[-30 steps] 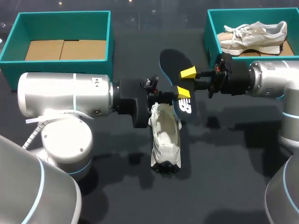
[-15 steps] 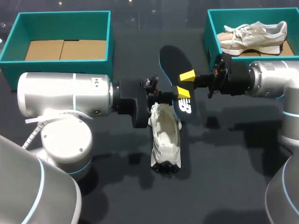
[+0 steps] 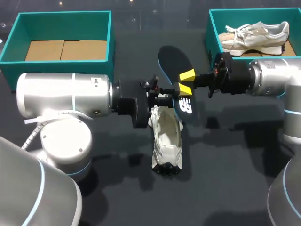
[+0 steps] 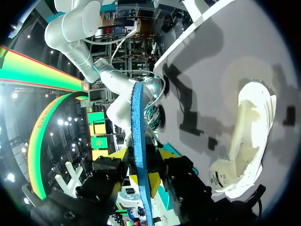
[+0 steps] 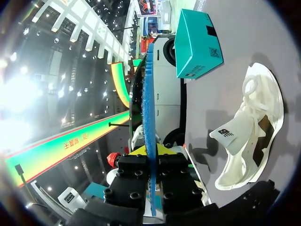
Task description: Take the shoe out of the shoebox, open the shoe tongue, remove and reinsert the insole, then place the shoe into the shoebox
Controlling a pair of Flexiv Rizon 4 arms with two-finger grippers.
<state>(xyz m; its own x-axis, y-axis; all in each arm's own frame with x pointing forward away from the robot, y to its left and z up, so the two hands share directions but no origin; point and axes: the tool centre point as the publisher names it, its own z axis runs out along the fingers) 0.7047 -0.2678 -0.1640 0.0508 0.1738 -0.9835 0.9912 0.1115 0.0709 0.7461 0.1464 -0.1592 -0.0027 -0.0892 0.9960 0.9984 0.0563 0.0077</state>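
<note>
I saw the dark insole [image 3: 175, 63] grasped by both tools, the left tool [image 4: 141, 160] and the right tool [image 3: 186, 82], just above the white shoe [image 3: 167, 136], which lay on the counter [image 3: 235, 165]. The insole bore a white logo. From above, one of the left tool's tips was visible.

Head view: fixed, high behind the robot, facing down on the table [image 3: 235, 165]; arms enter at 9 and 3 o'clock.
Left wrist view: very near, facing along the left gripper [image 4: 141, 176], insole [image 4: 137, 122] edge-on.
Right wrist view: likewise along the right gripper [image 5: 151, 153], facing the opposite way.
Shared by all three: insole, white shoe [image 3: 165, 136].
</note>
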